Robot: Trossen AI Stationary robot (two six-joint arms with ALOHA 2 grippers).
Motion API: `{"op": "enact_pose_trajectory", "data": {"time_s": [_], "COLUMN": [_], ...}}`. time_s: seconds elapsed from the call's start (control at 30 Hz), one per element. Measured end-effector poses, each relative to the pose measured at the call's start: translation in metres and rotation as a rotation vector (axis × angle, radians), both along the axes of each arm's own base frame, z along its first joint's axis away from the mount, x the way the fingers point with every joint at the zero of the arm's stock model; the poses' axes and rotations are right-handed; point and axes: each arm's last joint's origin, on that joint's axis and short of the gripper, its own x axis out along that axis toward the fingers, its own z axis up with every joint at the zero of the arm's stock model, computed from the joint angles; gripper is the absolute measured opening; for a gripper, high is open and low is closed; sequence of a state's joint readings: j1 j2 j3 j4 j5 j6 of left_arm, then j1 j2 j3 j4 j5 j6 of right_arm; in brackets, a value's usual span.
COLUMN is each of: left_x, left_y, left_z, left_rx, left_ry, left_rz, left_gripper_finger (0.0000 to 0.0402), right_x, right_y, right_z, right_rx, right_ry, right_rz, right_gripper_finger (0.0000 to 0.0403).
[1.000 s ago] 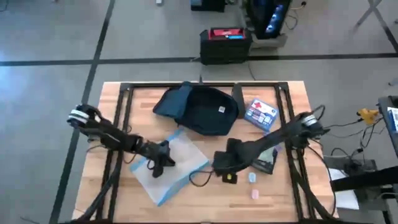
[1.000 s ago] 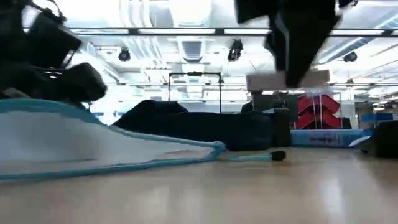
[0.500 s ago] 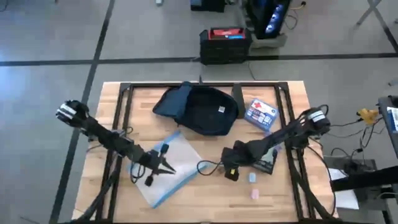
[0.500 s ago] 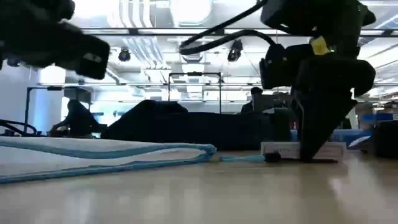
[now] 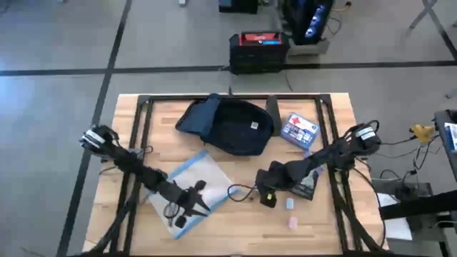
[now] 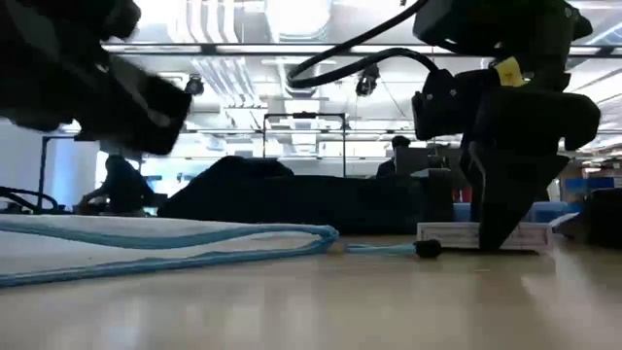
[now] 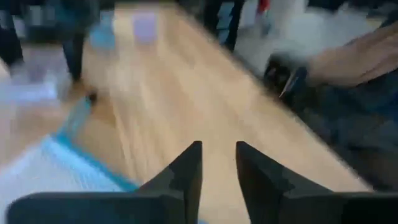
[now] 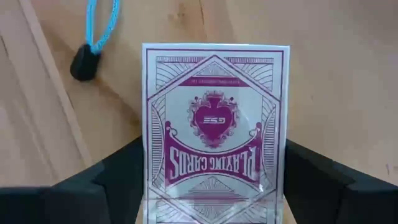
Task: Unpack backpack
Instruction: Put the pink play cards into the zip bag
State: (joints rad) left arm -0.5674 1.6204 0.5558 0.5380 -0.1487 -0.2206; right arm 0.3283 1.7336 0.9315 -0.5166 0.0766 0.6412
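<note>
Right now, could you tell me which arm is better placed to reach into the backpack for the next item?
Probably the left: its gripper hovers empty over the clear pouch, while the right gripper straddles the card box. Neither is at the backpack.

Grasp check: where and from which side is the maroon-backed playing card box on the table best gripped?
Across its two long edges, from straight above: the maroon-backed playing card box lies flat and thin, so only those narrow sides offer purchase. The right gripper clamps it that way; the left gripper hovers over the clear pouch.
</note>
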Motion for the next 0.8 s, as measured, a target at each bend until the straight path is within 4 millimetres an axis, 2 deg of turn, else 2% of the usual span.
{"op": "enact_pose_trajectory", "data": {"time_s": [0.23, 0.33, 0.43, 0.67, 0.8], "left_x": [0.015, 0.021, 0.026, 0.024, 0.018], "left_y": [-0.004, -0.008, -0.011, -0.014, -0.016], "left_z": [0.043, 0.066, 0.078, 0.08, 0.075], "left_rx": [0.127, 0.102, 0.047, -0.147, -0.159], "left_ry": [0.449, 0.498, 0.498, 0.609, 0.668], "left_rz": [0.329, 0.399, 0.435, 0.533, 0.545], "left_gripper_finger": [0.0159, 0.0166, 0.0165, 0.0149, 0.014], "right_x": [-0.001, -0.004, -0.007, -0.009, -0.009], "right_y": [0.0, -0.001, -0.002, -0.002, -0.002], "right_z": [-0.001, -0.001, -0.002, -0.003, -0.003], "right_rx": [-0.02, -0.028, -0.039, -0.071, -0.081], "right_ry": [0.017, 0.043, 0.086, 0.101, 0.1], "right_rz": [0.082, 0.116, 0.154, 0.322, 0.375], "right_gripper_finger": [0.0285, 0.0285, 0.0285, 0.0285, 0.0285]}}
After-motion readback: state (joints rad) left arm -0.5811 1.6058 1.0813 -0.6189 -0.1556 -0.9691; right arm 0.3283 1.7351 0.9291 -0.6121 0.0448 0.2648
